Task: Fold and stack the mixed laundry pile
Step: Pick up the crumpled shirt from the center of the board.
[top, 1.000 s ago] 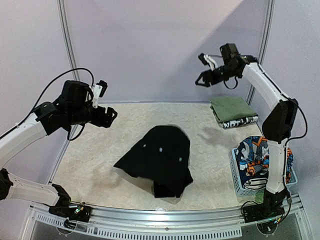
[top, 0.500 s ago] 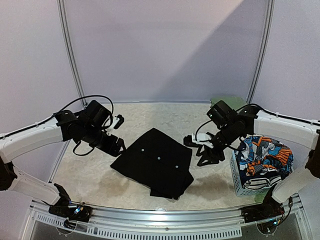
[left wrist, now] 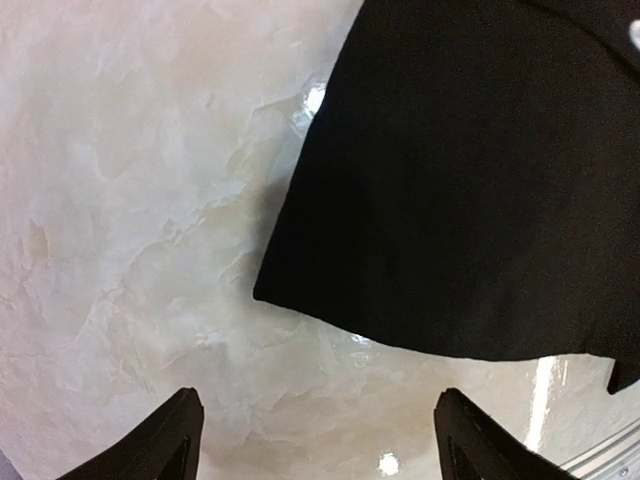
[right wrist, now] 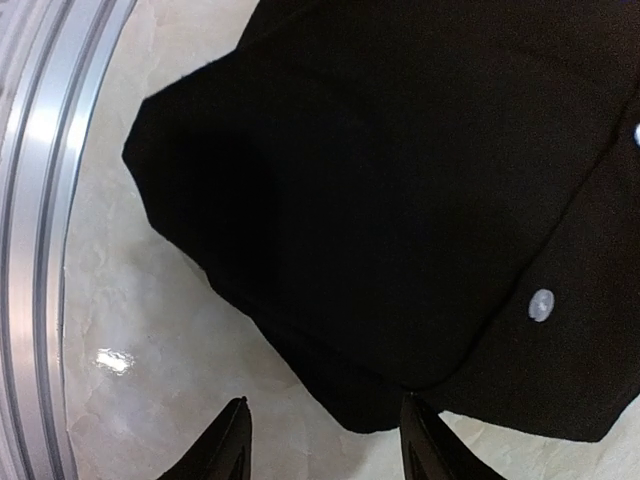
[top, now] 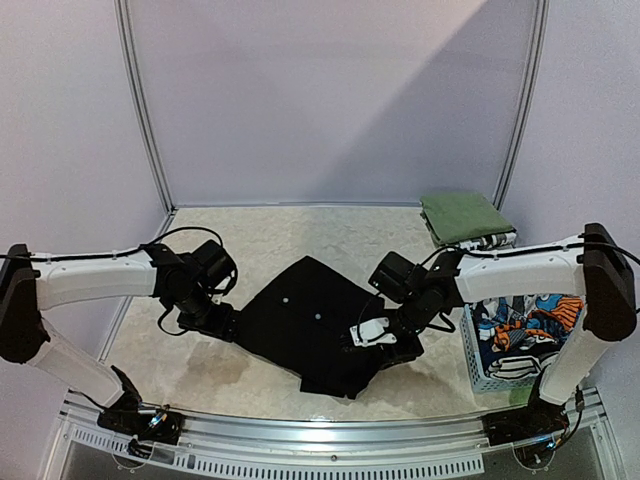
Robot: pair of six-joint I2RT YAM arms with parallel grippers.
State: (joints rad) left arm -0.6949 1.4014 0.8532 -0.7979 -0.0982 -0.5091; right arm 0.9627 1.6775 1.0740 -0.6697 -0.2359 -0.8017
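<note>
Both arms have come down low since a moment ago, one to each side of the black garment [top: 315,325], which lies spread in the middle of the desk [top: 200,375]. Nearest, the right fingers [right wrist: 226,448] stand partly apart above the garment's near right corner, with a folded edge lying under the gap. They grip nothing, and I cannot tell whether they touch the cloth. The left fingers [left wrist: 172,445] are spread wide over bare desk, and the garment's left corner is just ahead of them, untouched. At the right edge a pale blue basket [top: 482,372] holds a cartoon-print garment [top: 512,318]. Farther back, a folded green cloth [top: 462,215] rests on a black-and-white printed piece [top: 482,243].
</note>
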